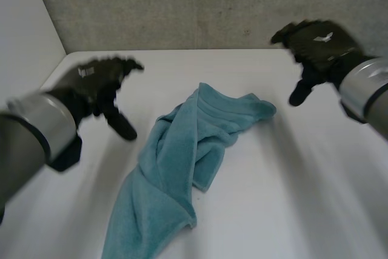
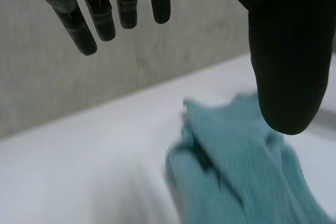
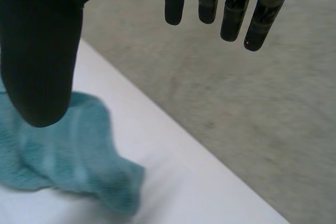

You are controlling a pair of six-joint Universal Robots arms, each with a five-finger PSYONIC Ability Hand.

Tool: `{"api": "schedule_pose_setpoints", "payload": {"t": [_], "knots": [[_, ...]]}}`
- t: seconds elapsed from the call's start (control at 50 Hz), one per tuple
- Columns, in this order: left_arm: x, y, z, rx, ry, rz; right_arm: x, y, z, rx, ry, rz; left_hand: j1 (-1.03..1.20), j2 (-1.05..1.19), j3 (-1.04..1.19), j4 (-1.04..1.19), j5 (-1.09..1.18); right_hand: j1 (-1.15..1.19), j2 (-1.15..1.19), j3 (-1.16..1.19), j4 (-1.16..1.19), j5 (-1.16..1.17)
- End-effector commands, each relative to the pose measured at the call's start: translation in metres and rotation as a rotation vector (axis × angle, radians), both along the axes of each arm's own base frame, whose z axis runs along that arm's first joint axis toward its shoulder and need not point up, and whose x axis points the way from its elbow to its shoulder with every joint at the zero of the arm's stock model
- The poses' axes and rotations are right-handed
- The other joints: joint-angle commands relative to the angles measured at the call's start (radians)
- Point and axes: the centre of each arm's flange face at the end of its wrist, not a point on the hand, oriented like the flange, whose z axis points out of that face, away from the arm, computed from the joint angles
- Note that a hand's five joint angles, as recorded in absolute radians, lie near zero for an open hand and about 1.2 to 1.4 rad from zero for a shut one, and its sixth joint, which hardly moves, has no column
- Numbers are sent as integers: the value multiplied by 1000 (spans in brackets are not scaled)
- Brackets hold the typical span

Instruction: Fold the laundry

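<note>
head view shows towel rumpled lengthwise

A towel is laid on the middle of the worktop, stretched from the near edge towards the far right. The left hand is held to its left and the right hand past its far end, both apart from it. A wall is set behind the worktop.
</note>
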Motion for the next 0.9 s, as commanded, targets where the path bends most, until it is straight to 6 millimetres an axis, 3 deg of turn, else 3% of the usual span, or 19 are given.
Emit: {"api": "schedule_pose_setpoints", "payload": {"t": [0.02, 0.16, 0.3, 0.42, 0.54, 0.56, 0.64, 0.68, 0.72, 0.76, 0.78, 0.8, 0.82, 0.84, 0.88, 0.9], "knots": [[10, 26, -49, 69, -112, 102, 47, -5, -39, -9, 46, 192, -29, -35, -44, -33, -49, -32, -49, -44, -61, -57], [26, 52, -89, 150, -153, 119, 80, -18, -68, -31, 35, 313, -29, -35, -44, -33, -49, -32, -49, -44, -61, -57], [27, 67, -105, 220, -95, 131, 125, -14, -107, -31, 36, 441, -29, -35, -44, -33, -49, 49, 31, 37, 20, 23], [15, 72, -122, 229, -90, 125, 137, -18, -132, -20, 63, 460, -29, -35, -44, -33, -49, 128, 111, 116, 99, 103], [9, 71, -139, 253, -139, 132, 149, -17, -152, -83, 150, 490, -28, -34, -43, -32, -49, 352, 334, 339, 322, 326], [9, 71, -139, 253, -139, 132, 151, -18, -154, -98, 163, 495, -28, -34, -43, -32, -48, 494, 476, 482, 465, 468], [1, 66, -152, 251, -145, 129, 152, -20, -156, -116, 178, 495, 28, 22, 13, 24, 7, 742, 724, 730, 713, 716], [-2, 64, -154, 243, -142, 124, 151, -21, -153, -121, 178, 482, 74, 69, 59, 70, 54, 1188, 1170, 1175, 1158, 1162], [-4, 62, -156, 231, -135, 126, 151, -24, -150, -132, 176, 470, 145, 139, 129, 141, 124, 1190, 1173, 1178, 1161, 1164], [-9, 52, -153, 178, -96, 153, 151, -27, -145, -144, 171, 455, 493, 487, 478, 489, 473, 1190, 1173, 1178, 1161, 1164], [-9, 52, -153, 178, -95, 153, 151, -29, -139, -157, 165, 433, 495, 489, 480, 491, 474, 1190, 1173, 1178, 1161, 1164], [-13, 45, -148, 135, -59, 167, 151, -30, -139, -157, 164, 432, 701, 695, 686, 697, 680, 1190, 1173, 1178, 1161, 1164], [-19, 37, -140, 85, -20, 172, 152, -34, -125, -190, 153, 385, 979, 973, 964, 975, 959, 1190, 1173, 1178, 1161, 1164], [-19, 37, -140, 85, -20, 172, 152, -34, -125, -191, 153, 385, 982, 976, 967, 978, 961, 1190, 1173, 1178, 1161, 1164], [-25, 12, -114, -38, 37, 193, 148, -47, -85, -281, 96, 257, 1192, 1187, 1177, 1188, 1172, 1190, 1173, 1178, 1161, 1164], [-25, 11, -114, -39, 37, 194, 148, -47, -85, -281, 95, 256, 1193, 1187, 1178, 1189, 1172, 1190, 1173, 1178, 1161, 1164]]}}
